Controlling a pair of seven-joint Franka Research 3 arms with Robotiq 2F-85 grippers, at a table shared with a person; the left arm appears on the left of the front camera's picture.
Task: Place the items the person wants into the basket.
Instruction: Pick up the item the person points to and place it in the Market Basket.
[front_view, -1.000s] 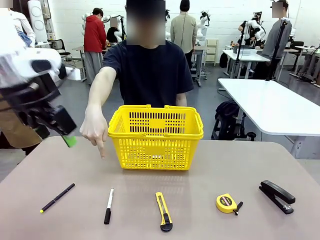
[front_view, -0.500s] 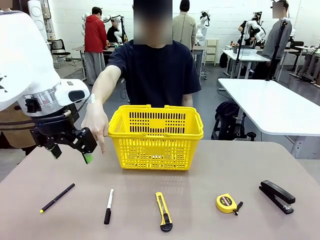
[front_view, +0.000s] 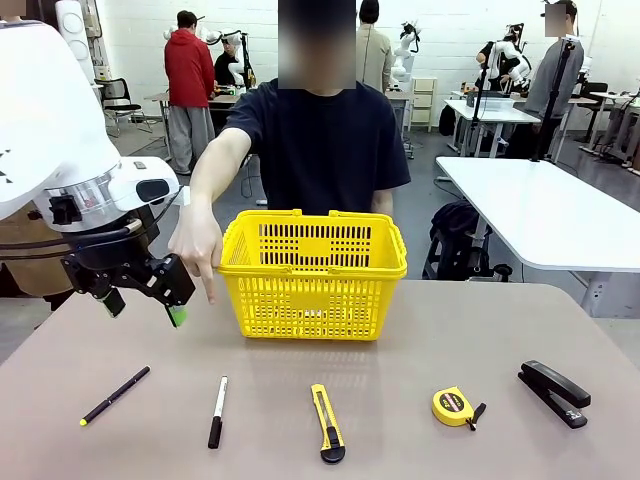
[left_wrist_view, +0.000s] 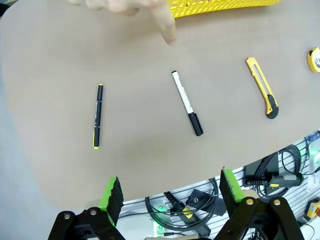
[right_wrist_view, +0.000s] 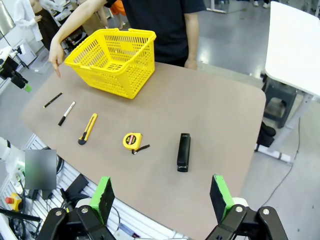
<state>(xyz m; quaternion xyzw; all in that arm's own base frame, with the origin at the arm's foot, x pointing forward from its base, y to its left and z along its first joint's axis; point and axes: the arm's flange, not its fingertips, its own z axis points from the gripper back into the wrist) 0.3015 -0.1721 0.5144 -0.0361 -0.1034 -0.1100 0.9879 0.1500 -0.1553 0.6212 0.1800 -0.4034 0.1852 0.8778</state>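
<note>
- I look across a brown table top (front_view: 430, 340) from its 6 o'clock edge. A person in a black T-shirt (front_view: 320, 150) stands at 12 o'clock.
- A yellow plastic shopping basket with slotted lattice sides (front_view: 310, 300) stands upright toward 12 o'clock, within the person's reach. I judge that none of the items is in it yet.
- 5 tools lie in a row near the 6 o'clock edge, each well apart from the next.
- From 9 o'clock to 3 o'clock they are:
  - a thin black pen with a yellow tip (front_view: 115, 395)
  - a short marker with a white barrel and black cap (front_view: 217, 412)
  - a long yellow-and-black utility knife (front_view: 327, 423)
  - a round yellow tape measure (front_view: 455, 406)
  - a black stapler (front_view: 553, 393)
- The person's hand (front_view: 197, 245) reaches out at the basket's 9 o'clock side, with 1 finger aimed down at the table.
- The marker lies at 6 o'clock from that fingertip, so I judge it is the item wanted.
- My left gripper (front_view: 145, 308) hangs above the table at 9 o'clock from the hand, near it. Its green pads are spread wide and hold nothing.
- In the left wrist view the marker lies ahead between the 2 fingers, which suits closing across the barrel.
- My right gripper (right_wrist_view: 162, 197) is also spread and empty. It sits high over the 6 o'clock edge, well apart from every tool, probably to leave room.
</note>
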